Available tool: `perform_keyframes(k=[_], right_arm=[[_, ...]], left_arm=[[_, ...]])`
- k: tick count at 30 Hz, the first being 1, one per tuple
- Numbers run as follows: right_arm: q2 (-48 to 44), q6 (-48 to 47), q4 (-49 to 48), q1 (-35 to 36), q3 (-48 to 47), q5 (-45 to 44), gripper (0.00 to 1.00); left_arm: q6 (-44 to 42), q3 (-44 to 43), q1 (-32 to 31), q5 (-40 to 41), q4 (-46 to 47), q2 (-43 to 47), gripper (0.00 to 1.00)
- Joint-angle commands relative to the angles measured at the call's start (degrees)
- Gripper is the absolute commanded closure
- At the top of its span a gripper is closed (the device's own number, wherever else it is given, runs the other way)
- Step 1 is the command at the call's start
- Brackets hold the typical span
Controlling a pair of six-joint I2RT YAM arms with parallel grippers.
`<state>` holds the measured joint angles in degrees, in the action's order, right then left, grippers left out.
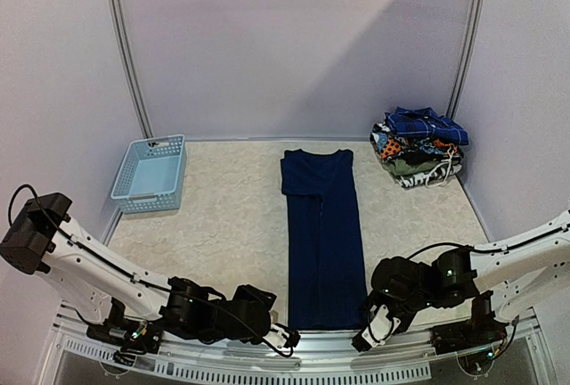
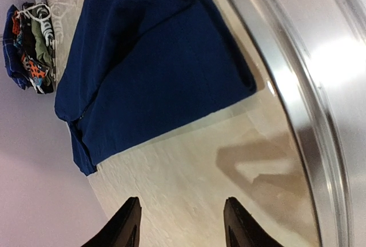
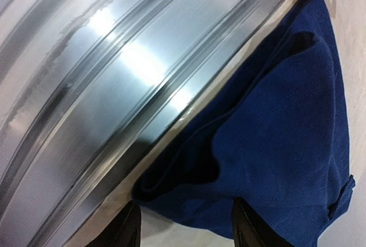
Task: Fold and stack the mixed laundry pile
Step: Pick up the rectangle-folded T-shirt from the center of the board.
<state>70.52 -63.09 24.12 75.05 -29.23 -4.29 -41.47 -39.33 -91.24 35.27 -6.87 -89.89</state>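
Note:
A navy T-shirt [image 1: 321, 233] lies flat in the middle of the table, folded into a long narrow strip running from the back to the near edge. It also shows in the left wrist view [image 2: 154, 64] and the right wrist view [image 3: 280, 138]. My left gripper [image 1: 287, 338] is open and empty, low at the near edge just left of the shirt's near-left corner. My right gripper [image 1: 367, 336] is open and empty, low at the near edge by the shirt's near-right corner. A stack of folded garments [image 1: 419, 147] topped by the blue plaid shirt sits at the back right.
A light-blue slotted basket [image 1: 150, 173] stands at the back left. A metal rail [image 1: 294, 367] runs along the near edge under both grippers. Grey walls close in the table on three sides.

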Motion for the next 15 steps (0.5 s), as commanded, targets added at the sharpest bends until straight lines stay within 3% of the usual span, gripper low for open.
perform_keyframes(k=[1,4,10,15], right_arm=[[3.63,-2.04,-3.62,1.51,1.78,-4.25,0.47],[3.33,-2.81,-4.78,2.05,2.67,-4.04,0.49],[3.46,-1.16,-2.98,3.32,1.48,-4.30,0.80],[0.03,2.17,1.70,3.28,0.09,-3.29,0.87]], left_arm=[[-4.45,1.85,-0.95,-2.28,4.42,0.23,0.48],[-7.44,2.70,-0.96,-2.01,8.57,-1.61,0.48],[-14.50,2.83,-1.53,-4.71,12.17,-4.77,0.49],[-17.39,3.23,-2.28,-6.00,12.11,-5.83,0.47]])
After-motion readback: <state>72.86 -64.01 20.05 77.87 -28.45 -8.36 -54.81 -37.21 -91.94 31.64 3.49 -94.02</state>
